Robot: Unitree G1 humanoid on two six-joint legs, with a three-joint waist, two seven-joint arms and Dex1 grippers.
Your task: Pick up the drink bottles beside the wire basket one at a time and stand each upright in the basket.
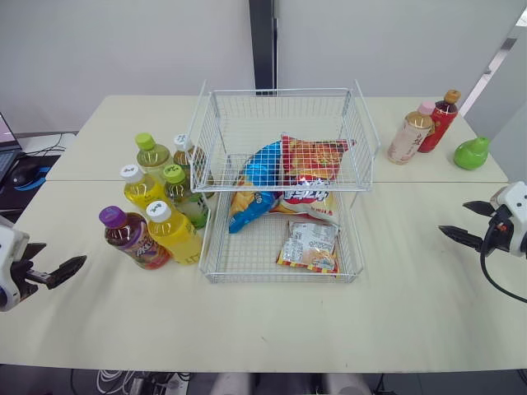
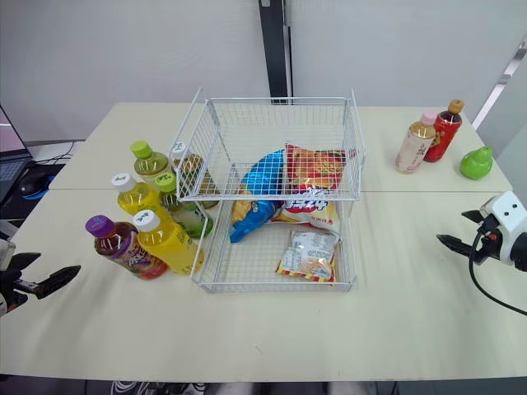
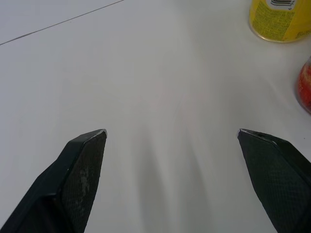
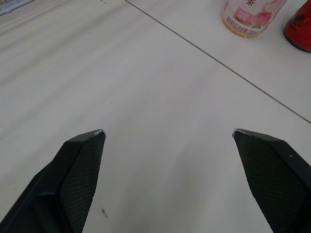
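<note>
Well, both our claws hang wide open and empty: the left claw [image 3: 172, 132] low over the surface [image 1: 395, 288] at front left, the right claw [image 4: 168, 131] out at far right. Six drink bottles [image 1: 174, 234] stand clustered just beside the wire basket [image 1: 284, 188], on its left, caps up, long axes vertical. They look full, so probably weighty, stiff and slick. We'd grip the purple-capped bottle [image 1: 132, 239] mid-body.

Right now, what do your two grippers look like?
Both match: the left gripper and the right gripper each have two black, wedge-shaped fingers tapering to points, with finely textured inner faces, mounted on a white housing. A thin black cable loops below the right one.
</note>
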